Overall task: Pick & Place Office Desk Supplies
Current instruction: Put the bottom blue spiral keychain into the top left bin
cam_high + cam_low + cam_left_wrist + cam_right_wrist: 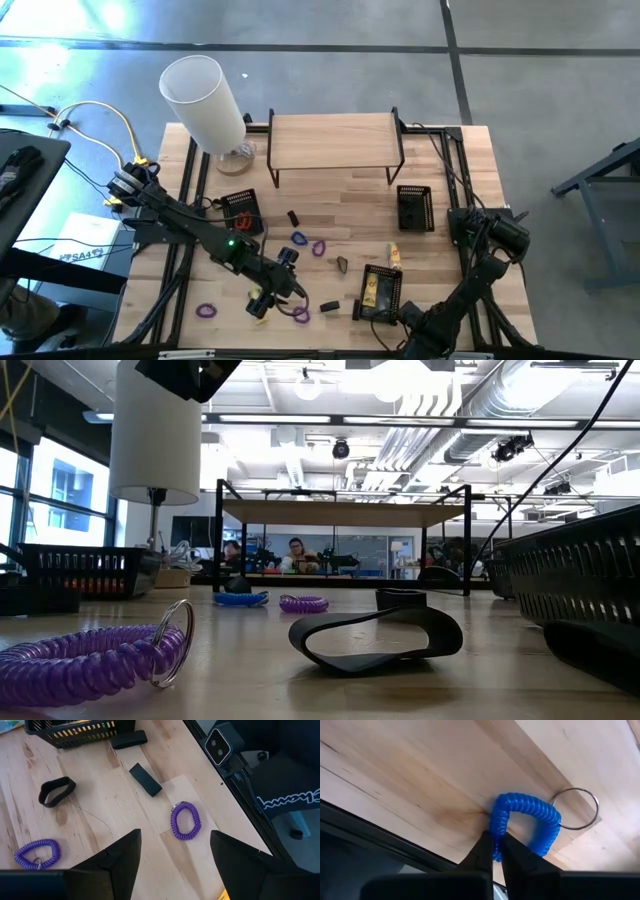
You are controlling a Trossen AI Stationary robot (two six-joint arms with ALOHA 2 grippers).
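Nearest the low camera, a purple coil loop (85,660) with a metal ring lies on the bench (480,680), beside a black band loop (375,638). Over the near bench edge, the left tool (175,852) hangs with its fingers spread apart and empty above another purple coil (186,821) and a black block (145,779). The right tool (497,852) is clenched on a blue coil loop (525,822) with a metal ring, near the bench's edge.
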